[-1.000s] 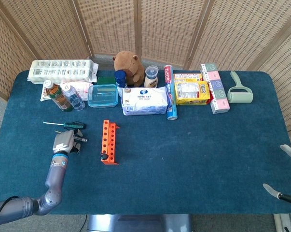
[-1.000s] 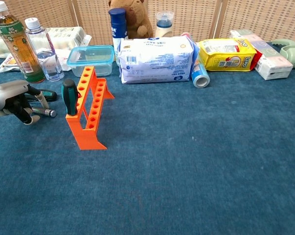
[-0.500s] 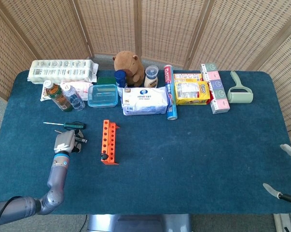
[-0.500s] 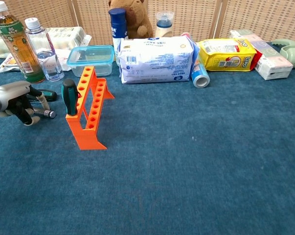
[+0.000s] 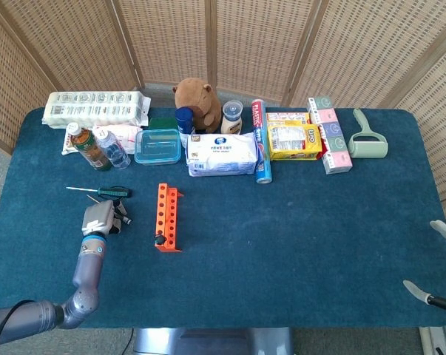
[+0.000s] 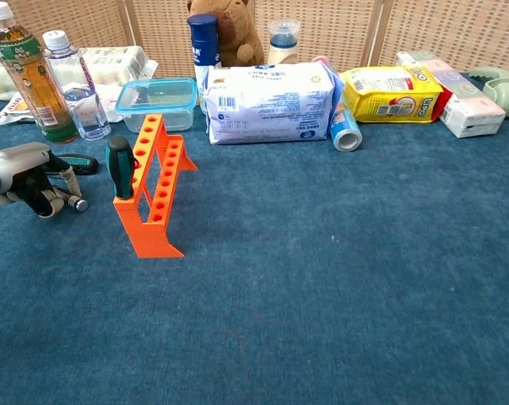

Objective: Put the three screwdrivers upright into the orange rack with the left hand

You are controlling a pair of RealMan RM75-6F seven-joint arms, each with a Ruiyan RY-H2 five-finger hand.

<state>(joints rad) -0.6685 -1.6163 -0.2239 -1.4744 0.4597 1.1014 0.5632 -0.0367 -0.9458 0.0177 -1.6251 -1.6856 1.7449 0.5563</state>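
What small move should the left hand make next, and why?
Probably lift a little. The left hand already grips a screwdriver low beside the orange rack, whose near hole holds one green-handled screwdriver. Lifting would free it to be stood upright over an empty hole.

I see an orange rack (image 6: 153, 186) on my dark blue tabletop (image 6: 338, 278). The screwdriver (image 6: 119, 168) standing in it has a green and black handle.
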